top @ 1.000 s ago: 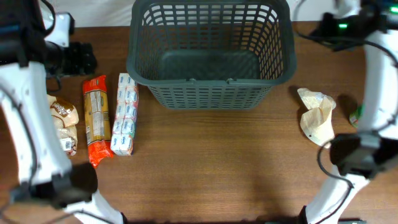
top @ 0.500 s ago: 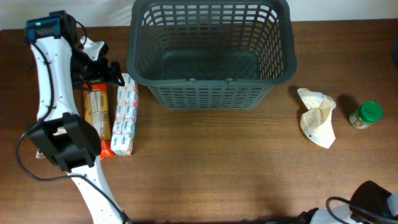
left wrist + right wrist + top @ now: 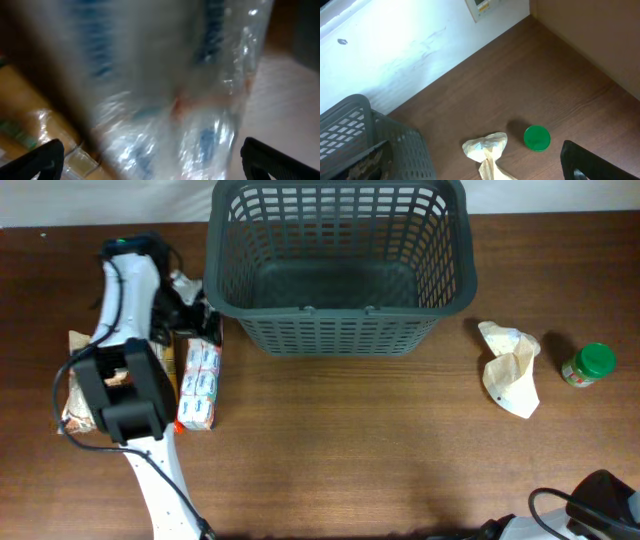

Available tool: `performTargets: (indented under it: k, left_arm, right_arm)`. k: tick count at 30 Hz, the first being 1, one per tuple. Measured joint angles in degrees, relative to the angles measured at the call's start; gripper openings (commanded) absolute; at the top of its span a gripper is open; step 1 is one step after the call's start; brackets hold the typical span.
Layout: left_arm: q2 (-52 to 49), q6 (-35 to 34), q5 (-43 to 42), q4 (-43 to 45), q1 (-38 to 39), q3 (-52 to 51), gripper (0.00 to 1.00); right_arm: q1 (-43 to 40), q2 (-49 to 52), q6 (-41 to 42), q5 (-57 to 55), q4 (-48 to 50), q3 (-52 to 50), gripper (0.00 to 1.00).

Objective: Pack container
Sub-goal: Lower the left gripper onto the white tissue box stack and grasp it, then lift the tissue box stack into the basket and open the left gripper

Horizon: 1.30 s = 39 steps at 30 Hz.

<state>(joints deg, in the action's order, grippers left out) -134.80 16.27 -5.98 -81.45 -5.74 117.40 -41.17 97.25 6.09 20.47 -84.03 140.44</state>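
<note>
Looking at the left tool (image 3: 190, 318) first: the container (image 3: 340, 330) sits just beside it, on its right, with the front-left corner of the rim right up against the tool's spot. I can't tell if they actually touch. The basket stands upright on the brown surface (image 3: 350, 450).

The left tool is spread wide. In its wrist view the two dark fingers (image 3: 40, 160) sit way out at the bottom corners, and the space between them is filled by a blurry, clear-wrapped white and blue packet (image 3: 200, 385). It's close over the top end of that packet, but nothing is pinched. An orange packet (image 3: 167, 360) lies just to the left of the packet, mostly hidden under the arm, and a brownish bag (image 3: 75, 380) sits further left.

The right tool (image 3: 590, 162) is parked high and well apart from the container. Both dark fingers show in the bottom corners of its wrist view, so it's spread wide. Under it lie a green-lidded jar (image 3: 536, 137) and a crumpled beige wrapper (image 3: 487, 150), side by side.
</note>
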Motion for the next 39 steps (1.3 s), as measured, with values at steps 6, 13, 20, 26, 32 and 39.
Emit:
performTargets:
  k: [6, 13, 20, 26, 32, 39]
  left_arm:
    - [0.20, -3.02, 4.92, 7.50, 3.28, -5.99, 0.58]
    - [1.38, -5.75, 3.45, 8.55, 2.34, -7.69, 0.02]
    - [-1.36, -7.43, 0.17, -1.92, -0.90, 3.23, 0.02]
    - [-2.47, -6.67, 0.83, -7.45, -1.73, 32.89, 0.02]
    - [-1.31, 0.61, 0.87, -8.33, -0.96, 58.45, 0.02]
    - [4.11, 22.14, 4.81, -6.64, 5.66, 61.44, 0.02]
  right_arm:
    - [0.00, 0.00, -0.02, 0.00, 0.00, 0.00, 0.99]
    - [0.00, 0.11, -0.04, 0.00, 0.00, 0.00, 0.99]
    - [0.00, 0.11, -0.04, 0.00, 0.00, 0.00, 0.99]
    - [0.00, 0.17, -0.04, 0.00, 0.00, 0.00, 0.99]
    - [0.00, 0.20, -0.04, 0.00, 0.00, 0.00, 0.99]
    - [0.00, 0.20, -0.02, 0.00, 0.00, 0.00, 0.99]
